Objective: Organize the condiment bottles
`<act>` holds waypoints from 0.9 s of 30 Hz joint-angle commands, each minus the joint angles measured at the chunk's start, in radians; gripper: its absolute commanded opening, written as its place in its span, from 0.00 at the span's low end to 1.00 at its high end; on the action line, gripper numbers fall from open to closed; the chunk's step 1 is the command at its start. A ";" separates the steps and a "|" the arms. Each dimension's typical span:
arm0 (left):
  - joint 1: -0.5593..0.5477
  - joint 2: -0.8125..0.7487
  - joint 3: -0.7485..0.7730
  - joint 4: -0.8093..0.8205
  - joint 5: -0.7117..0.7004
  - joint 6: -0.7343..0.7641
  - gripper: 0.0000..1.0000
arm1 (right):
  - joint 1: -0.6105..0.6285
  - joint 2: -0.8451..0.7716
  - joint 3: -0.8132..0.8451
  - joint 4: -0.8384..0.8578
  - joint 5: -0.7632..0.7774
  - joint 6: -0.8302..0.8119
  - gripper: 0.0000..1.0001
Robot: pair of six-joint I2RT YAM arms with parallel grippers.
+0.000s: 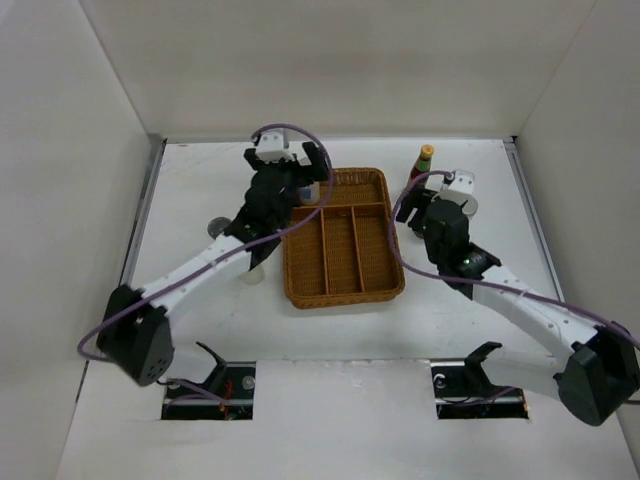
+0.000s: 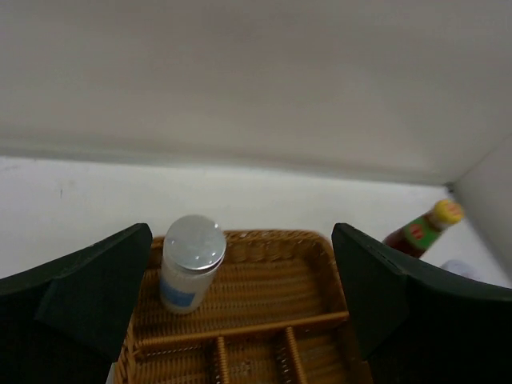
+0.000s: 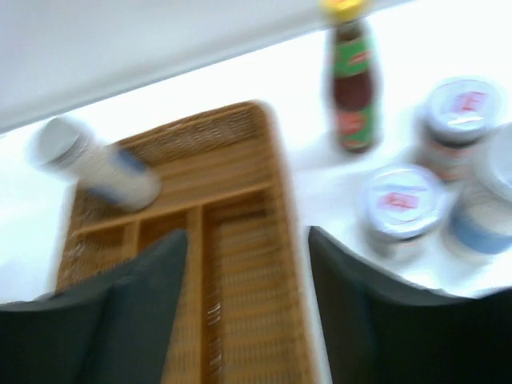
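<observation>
Standing shaker (image 2: pixel 190 264) occupies wicker tray's (image 2: pixel 272 292) far compartment; jars (image 3: pixel 396 204) cluster outside

Shaker (image 2: pixel 192 264) in far compartment of tray (image 2: pixel 272 284), sauce bottle (image 3: pixel 354 88) to its right, jars (image 3: pixel 400 204) alongside

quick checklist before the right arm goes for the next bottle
1. Left gripper open, not gripping the white shaker: ok.
2. White shaker upright in the wicker tray's wide back compartment: ok.
3. Right gripper open: ok.
4. Red sauce bottle upright, outside the tray: ok.
5. Silver-lidded jars upright near that bottle: ok.
6. Right wrist view sharp: not ok, blurred.
</observation>
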 commanded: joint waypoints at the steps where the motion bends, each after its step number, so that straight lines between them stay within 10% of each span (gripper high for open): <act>1: -0.028 -0.171 -0.101 0.139 -0.020 -0.006 1.00 | -0.088 0.074 0.051 -0.122 0.052 -0.009 0.78; 17: -0.238 -0.429 -0.659 0.261 -0.066 -0.215 1.00 | -0.274 0.337 0.163 -0.150 -0.027 0.079 0.95; 27: -0.305 -0.337 -0.660 0.467 -0.003 -0.178 1.00 | -0.302 0.449 0.198 -0.084 -0.050 0.089 0.90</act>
